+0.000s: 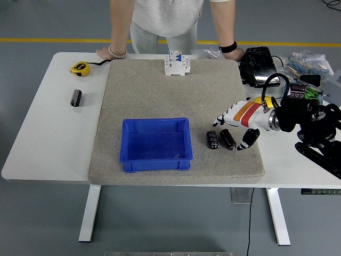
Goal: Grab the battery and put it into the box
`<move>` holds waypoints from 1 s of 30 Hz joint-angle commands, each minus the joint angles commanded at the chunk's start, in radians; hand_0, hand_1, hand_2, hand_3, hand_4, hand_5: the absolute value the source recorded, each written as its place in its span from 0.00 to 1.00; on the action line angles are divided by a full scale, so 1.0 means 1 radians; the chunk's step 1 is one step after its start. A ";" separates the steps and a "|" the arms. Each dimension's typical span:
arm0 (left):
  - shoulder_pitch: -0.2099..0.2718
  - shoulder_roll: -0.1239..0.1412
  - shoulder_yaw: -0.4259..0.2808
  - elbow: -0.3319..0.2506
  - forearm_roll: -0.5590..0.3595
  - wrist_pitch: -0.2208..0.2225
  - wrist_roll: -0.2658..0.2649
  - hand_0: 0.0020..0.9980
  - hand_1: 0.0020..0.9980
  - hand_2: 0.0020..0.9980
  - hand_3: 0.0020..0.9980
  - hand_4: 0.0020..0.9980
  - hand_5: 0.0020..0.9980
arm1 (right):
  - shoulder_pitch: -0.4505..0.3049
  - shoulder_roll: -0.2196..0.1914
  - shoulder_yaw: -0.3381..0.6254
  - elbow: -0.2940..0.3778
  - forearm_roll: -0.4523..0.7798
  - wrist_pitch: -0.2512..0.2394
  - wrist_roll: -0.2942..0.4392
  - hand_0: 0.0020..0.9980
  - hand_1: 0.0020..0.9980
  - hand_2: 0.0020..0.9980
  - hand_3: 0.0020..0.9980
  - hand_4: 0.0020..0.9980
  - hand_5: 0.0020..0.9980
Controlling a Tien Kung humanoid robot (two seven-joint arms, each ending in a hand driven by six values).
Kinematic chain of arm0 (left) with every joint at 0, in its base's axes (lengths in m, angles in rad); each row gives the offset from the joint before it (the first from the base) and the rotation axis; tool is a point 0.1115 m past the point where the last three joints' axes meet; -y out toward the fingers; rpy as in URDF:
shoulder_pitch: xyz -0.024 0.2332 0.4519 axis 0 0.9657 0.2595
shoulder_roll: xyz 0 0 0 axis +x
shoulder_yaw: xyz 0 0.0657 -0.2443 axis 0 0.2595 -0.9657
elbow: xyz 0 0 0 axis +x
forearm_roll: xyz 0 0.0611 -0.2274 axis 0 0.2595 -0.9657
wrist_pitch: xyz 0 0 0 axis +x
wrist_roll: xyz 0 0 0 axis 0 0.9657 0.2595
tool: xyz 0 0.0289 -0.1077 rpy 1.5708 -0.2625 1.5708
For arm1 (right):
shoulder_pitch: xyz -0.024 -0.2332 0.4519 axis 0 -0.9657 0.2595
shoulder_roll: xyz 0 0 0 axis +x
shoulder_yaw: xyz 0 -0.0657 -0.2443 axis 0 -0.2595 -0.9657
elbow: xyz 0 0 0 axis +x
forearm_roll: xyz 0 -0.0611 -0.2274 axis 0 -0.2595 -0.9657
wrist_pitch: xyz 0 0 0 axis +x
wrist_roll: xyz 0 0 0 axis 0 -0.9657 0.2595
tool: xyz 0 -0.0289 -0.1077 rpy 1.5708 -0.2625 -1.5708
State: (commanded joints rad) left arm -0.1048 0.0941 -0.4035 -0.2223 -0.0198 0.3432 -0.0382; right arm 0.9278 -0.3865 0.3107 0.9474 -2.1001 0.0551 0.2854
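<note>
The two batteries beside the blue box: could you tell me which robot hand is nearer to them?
Right. The right hand hovers open just right of the batteries; the left hand is out of view.

A white bench (48, 133) carries a grey mat (160, 96). On its bare left side lie a yellow tape measure (80, 68) and a black cylinder (76, 97); at far right, a black device (257, 66) and bagged parts (309, 60).
</note>
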 joint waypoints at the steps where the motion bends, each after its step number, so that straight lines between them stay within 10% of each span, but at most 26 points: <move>1: 0.000 0.000 0.000 0.000 0.000 0.000 0.000 0.76 0.75 0.82 0.75 0.76 0.52 | -0.001 0.004 -0.001 -0.008 0.001 -0.002 0.000 0.75 0.75 0.77 0.85 1.00 0.14; 17: 0.000 0.000 -0.006 -0.003 0.015 0.005 0.008 0.75 0.74 0.81 0.74 0.75 0.52 | -0.005 0.071 -0.016 -0.159 -0.008 -0.055 0.018 0.76 0.76 0.78 0.84 1.00 0.13; 30: -0.001 0.003 -0.002 -0.003 0.009 0.004 0.003 0.75 0.74 0.81 0.74 0.75 0.51 | -0.003 0.078 -0.015 -0.141 0.006 0.014 -0.010 0.75 0.75 0.77 0.83 1.00 0.14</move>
State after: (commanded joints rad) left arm -0.1055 0.0969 -0.4050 -0.2257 -0.0108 0.3470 -0.0350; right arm 0.9247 -0.3087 0.2957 0.8066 -2.0942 0.0691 0.2751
